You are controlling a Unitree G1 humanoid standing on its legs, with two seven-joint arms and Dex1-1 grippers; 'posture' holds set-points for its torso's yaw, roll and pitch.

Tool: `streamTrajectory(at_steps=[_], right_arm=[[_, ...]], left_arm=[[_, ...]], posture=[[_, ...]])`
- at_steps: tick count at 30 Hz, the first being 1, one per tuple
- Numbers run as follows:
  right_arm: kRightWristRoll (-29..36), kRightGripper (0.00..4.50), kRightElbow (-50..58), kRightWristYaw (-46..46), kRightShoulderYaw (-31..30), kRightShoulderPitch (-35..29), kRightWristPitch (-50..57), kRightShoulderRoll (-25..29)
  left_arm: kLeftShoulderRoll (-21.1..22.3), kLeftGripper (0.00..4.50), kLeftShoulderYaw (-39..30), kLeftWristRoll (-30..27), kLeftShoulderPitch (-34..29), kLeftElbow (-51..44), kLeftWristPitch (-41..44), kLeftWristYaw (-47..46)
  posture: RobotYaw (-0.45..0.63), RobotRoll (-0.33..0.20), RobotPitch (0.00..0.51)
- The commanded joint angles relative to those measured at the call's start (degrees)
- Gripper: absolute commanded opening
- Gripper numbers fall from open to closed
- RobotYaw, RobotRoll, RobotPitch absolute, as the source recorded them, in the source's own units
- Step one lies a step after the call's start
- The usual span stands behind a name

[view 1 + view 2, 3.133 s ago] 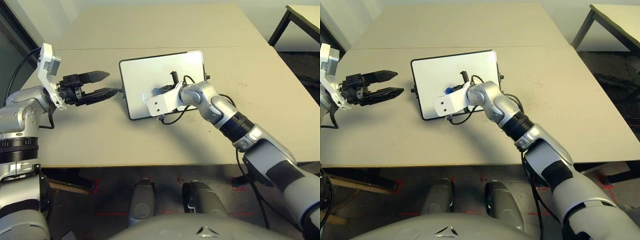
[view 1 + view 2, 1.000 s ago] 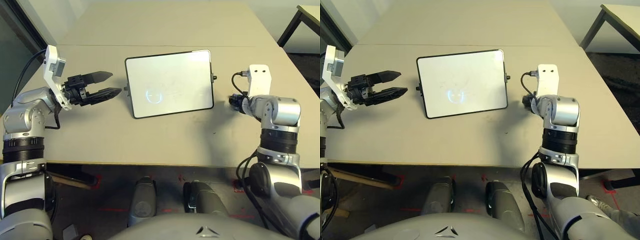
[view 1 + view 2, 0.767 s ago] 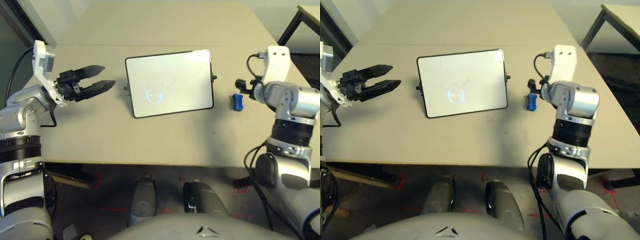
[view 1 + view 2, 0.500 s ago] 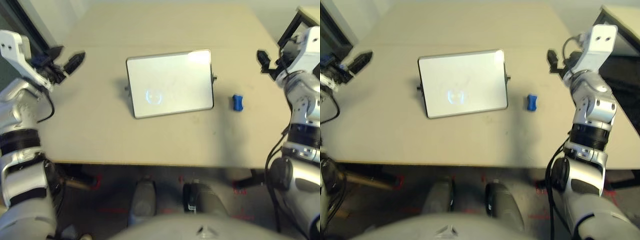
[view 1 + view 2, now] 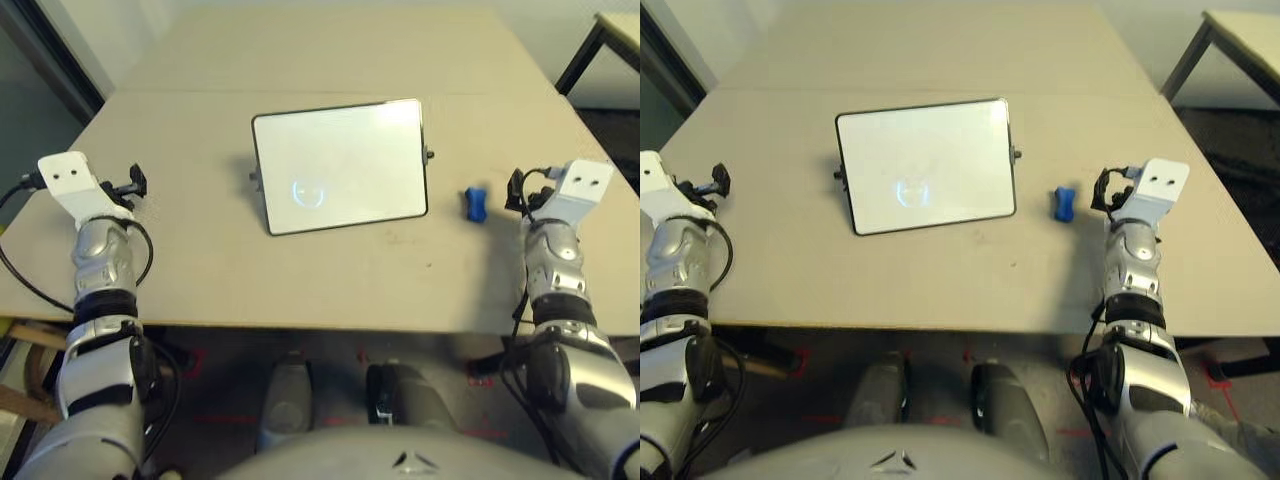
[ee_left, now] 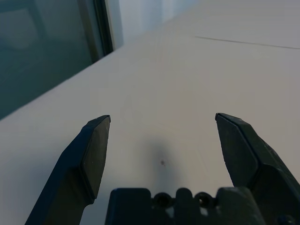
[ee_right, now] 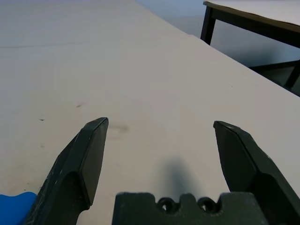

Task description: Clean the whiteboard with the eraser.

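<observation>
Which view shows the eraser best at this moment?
Either eye view: the whole eraser lies on the table, right of the whiteboard. The right wrist view catches just a blue corner beside one of its fingers.

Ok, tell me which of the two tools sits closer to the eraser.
The right tool: the blue eraser lies on the table just beside it. The left tool is across the whiteboard.

Glossy white board (image 5: 340,165) in a thin black frame; matt beige bench (image 5: 300,260); matt blue eraser (image 5: 475,204); smooth black fingers (image 6: 93,150).
</observation>
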State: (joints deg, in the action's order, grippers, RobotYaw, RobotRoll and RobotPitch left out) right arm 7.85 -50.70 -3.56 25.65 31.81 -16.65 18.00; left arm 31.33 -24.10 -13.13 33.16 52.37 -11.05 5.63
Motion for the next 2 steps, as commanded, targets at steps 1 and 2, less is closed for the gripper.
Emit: streamTrajectory(at_steps=[1, 2], right_arm=[[1.4, 4.46, -2.8, -0.2, -0.1, 0.4, -2.2, 0.4], [1.4, 4.46, -3.0, -0.1, -0.3, 0.3, -2.7, 0.3]], left_arm=[[-0.5, 4.5, 0.7, 0.7, 2.4, 1.8, -1.4, -0.5], [-0.3, 4.5, 0.9, 0.8, 3.2, 2.3, -1.6, -0.3]], posture=[[0.32, 0.0, 0.076], [0.31, 0.0, 0.077]])
